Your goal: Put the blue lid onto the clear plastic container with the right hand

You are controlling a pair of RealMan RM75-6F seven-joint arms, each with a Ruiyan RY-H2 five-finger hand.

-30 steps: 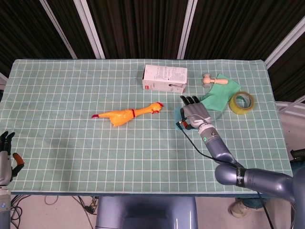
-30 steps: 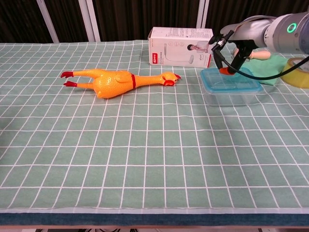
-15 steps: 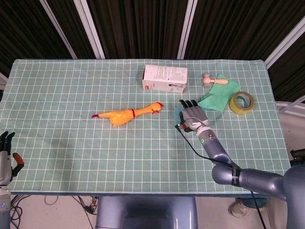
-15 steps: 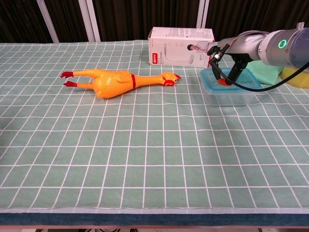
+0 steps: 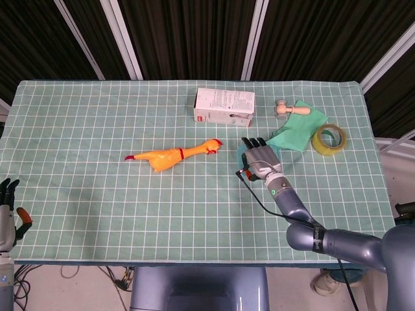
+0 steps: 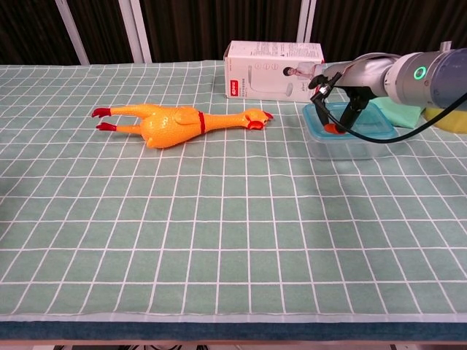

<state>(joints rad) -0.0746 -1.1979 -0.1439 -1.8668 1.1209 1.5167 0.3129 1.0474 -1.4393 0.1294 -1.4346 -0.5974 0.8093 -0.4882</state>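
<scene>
While the lid sits on its tub, here's how the table reads:

Right hand (image 6: pixel 337 102): over the near-left part of the blue lid (image 6: pixel 349 122), fingers pointing down toward it; from the head view the hand (image 5: pixel 259 157) covers most of the tub. Whether the fingers press the lid or hover just above it, I cannot tell, and nothing is clearly gripped.
Blue lid: lying flat on top of the clear plastic container (image 6: pixel 343 146), rims lined up.
Container's spot: right of centre, just in front of the white box (image 6: pixel 273 69), beside the green cloth (image 5: pixel 298 131).
Left hand (image 5: pixel 9 210): low at the table's near-left edge, well apart from everything, fingers up and apart, holding nothing.
Rubber chicken (image 6: pixel 175 122): on its side, mid-table, beak toward the container.
Tape roll (image 5: pixel 329 139): far right, past the cloth.
Wooden piece (image 5: pixel 288 109): at the cloth's far edge.
</scene>
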